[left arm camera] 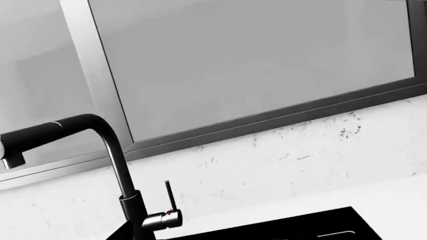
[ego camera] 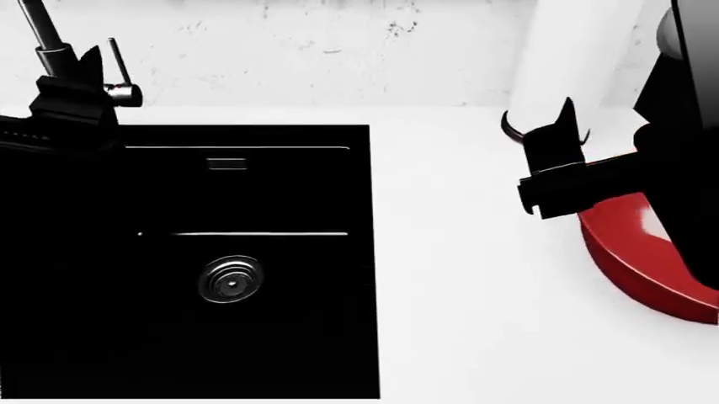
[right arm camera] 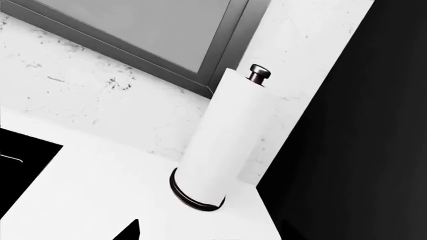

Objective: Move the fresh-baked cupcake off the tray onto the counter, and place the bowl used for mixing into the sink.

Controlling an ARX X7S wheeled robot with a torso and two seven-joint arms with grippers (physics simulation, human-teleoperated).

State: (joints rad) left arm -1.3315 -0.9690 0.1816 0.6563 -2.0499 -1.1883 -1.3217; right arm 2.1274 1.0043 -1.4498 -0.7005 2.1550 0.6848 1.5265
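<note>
On the smooth white surface [ego camera: 450, 278], the right gripper [ego camera: 551, 164] hangs just beside the glossy red round bowl [ego camera: 635, 261], which lies well right of the black rectangular sink [ego camera: 281, 337]. Judged best: descend squarely over the bowl's near rim before pinching. The right arm's jaws are spread.

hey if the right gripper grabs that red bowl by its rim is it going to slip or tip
The bowl looks glossy, so its rim may slip between the fingers. It seems rigid, unlikely to flex. Being wide and shallow, it probably slides rather than tips if pushed across the smooth counter.
</note>
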